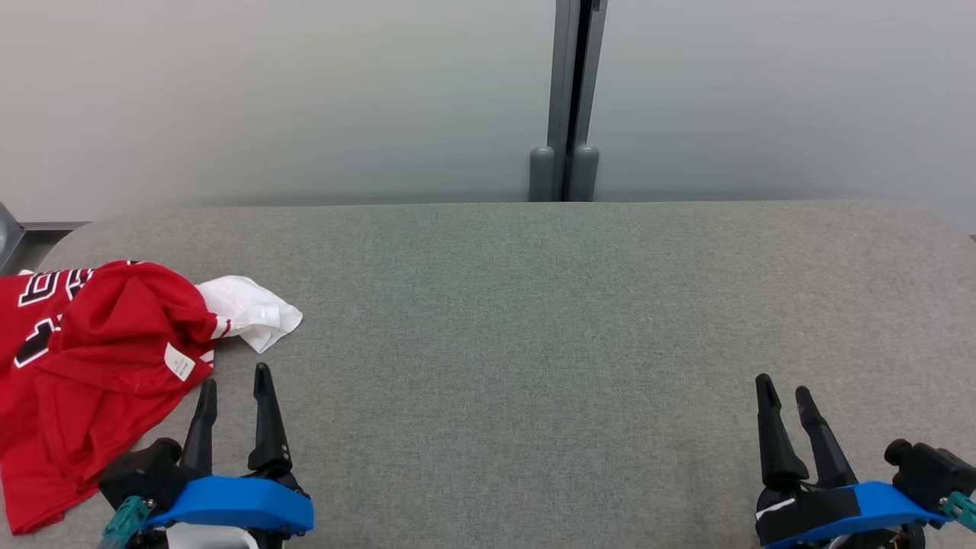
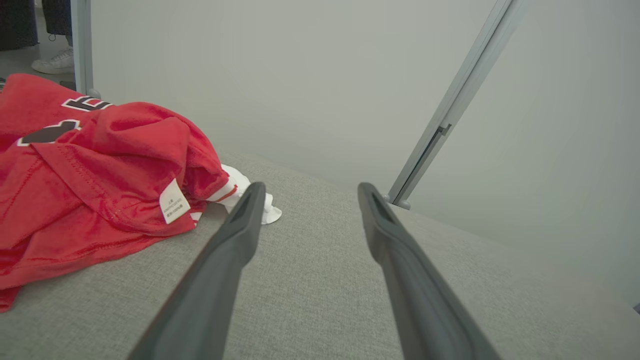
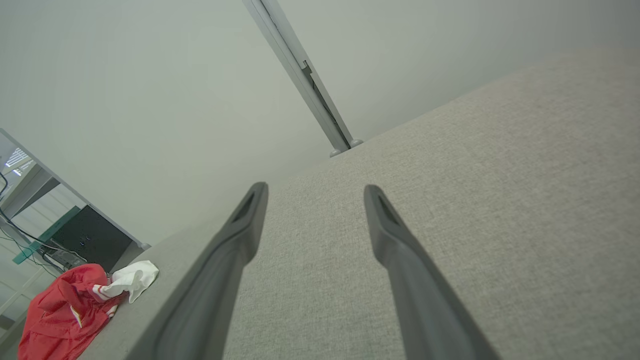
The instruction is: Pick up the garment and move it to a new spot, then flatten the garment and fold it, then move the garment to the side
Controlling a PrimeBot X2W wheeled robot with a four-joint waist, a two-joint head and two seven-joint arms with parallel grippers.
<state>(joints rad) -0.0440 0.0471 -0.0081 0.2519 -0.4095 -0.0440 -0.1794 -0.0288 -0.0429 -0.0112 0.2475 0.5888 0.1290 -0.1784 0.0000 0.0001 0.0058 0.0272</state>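
Garment (image 1: 99,358), red jersey, crumpled at bench (image 1: 534,305) left: soft, light, limp; best pinched at a bunched fold; both grippers' jaws apart, empty.

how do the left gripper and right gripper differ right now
Position: the left gripper sits close beside the edge of the red garment; the right gripper is far across the grey surface from it. Wrist views: the left gripper's camera sees the garment large and near; the right gripper's sees it small and distant. Shared: both are open, holding nothing, fingers pointing out over the surface.
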